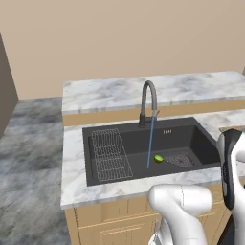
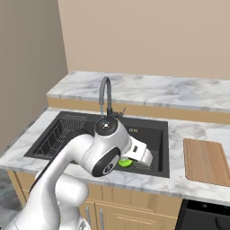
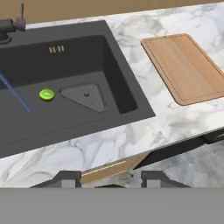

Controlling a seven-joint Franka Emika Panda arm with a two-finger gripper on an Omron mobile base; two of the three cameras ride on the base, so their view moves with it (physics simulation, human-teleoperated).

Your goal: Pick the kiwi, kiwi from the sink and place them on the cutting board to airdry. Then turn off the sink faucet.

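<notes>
The sink (image 1: 143, 150) sits sunk into the bench (image 1: 72, 162), and the faucet (image 1: 147, 103) stands at its back rim, near the middle. Inside the basin, a wire rack (image 1: 110, 153) fills the left part, and the drain grate (image 1: 181, 159) lies on the floor toward the right. One kiwi (image 1: 158, 158) rests on the basin floor just left of the grate, close beside the water stream (image 1: 150, 141) falling from the spout. Over on the right, the cutting board (image 2: 205, 161) lies flat on the bench, apart from the sink's right rim. Behind it all runs a raised ledge (image 1: 153, 91) against the wall.
</notes>
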